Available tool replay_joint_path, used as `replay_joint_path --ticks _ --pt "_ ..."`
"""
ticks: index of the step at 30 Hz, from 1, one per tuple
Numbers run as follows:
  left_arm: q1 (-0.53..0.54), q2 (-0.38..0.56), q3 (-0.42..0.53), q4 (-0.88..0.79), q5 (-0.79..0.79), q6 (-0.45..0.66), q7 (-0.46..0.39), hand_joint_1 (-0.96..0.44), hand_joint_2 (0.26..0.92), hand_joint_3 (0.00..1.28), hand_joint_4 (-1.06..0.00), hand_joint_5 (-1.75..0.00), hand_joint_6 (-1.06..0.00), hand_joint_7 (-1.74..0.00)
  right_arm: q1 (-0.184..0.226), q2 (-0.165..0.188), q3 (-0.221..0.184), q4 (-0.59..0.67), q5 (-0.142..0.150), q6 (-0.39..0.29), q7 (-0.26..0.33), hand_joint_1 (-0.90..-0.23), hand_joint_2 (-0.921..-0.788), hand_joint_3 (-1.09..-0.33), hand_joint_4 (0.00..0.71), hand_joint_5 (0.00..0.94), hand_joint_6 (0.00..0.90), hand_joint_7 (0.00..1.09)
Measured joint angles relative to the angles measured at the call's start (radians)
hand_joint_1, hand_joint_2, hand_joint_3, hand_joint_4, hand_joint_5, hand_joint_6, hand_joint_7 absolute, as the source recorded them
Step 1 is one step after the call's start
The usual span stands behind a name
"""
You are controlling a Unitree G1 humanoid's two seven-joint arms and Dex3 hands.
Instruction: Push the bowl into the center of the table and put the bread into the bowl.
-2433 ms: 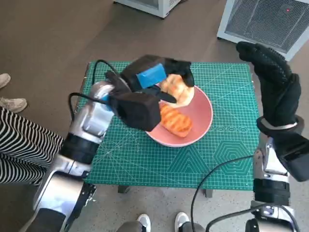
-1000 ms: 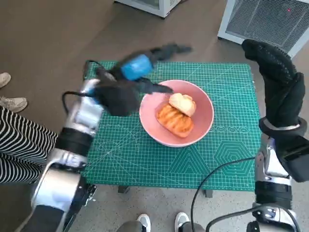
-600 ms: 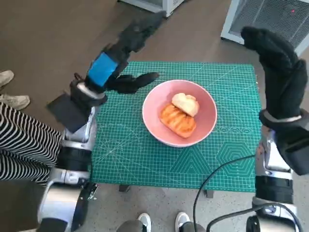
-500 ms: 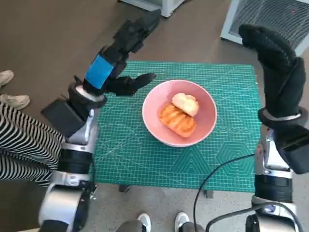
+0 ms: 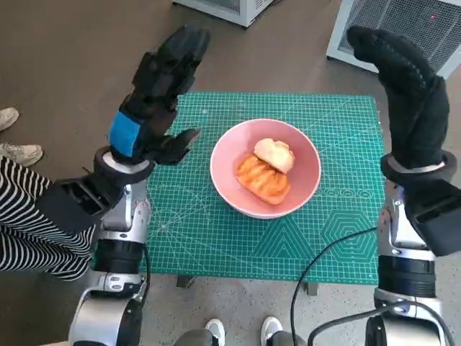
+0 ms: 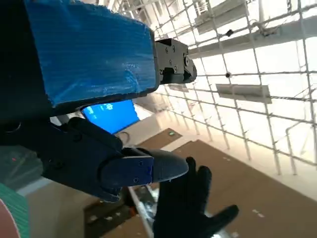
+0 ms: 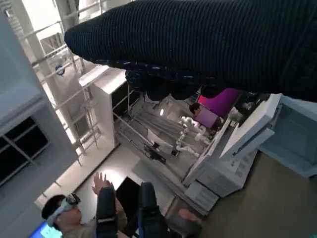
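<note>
A pink bowl sits near the middle of the green cutting mat on the table. Two pieces of bread lie in it: a pale roll and a browned, ridged piece. My left hand is raised above the table's left edge, fingers spread and pointing up, holding nothing. My right hand is raised over the right edge, fingers up, empty as well. The left wrist view shows my left hand against a ceiling, with the gloved right hand beyond it.
A person's striped trouser leg and shoes are at the left of the table. White appliances stand on the floor behind. A black cable loops over the front right corner. A person sits in the right wrist view.
My left hand let go of the roll, which now lies in the bowl, then pulled back to the left and rose with its fingers turned upward. The right hand stayed raised.
</note>
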Motion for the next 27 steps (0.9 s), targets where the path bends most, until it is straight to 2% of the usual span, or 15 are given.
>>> replay_joint_path --ticks 8,27 --pt "0.02 -0.013 0.008 0.002 -0.02 0.009 -0.021 -0.72 0.921 0.46 -0.08 -0.01 -0.09 -0.22 -0.007 0.0 0.0 0.035 0.0 -0.016 0.004 -0.728 -0.921 -0.748 0.161 0.005 -0.001 0.55" --pt "0.019 -0.012 0.011 0.033 -0.013 0.02 -0.048 -0.72 0.921 0.43 -0.04 0.0 -0.05 -0.17 -0.019 -0.002 -0.001 0.036 0.005 -0.003 0.014 -0.728 -0.921 -0.749 0.16 0.003 -0.001 0.54"
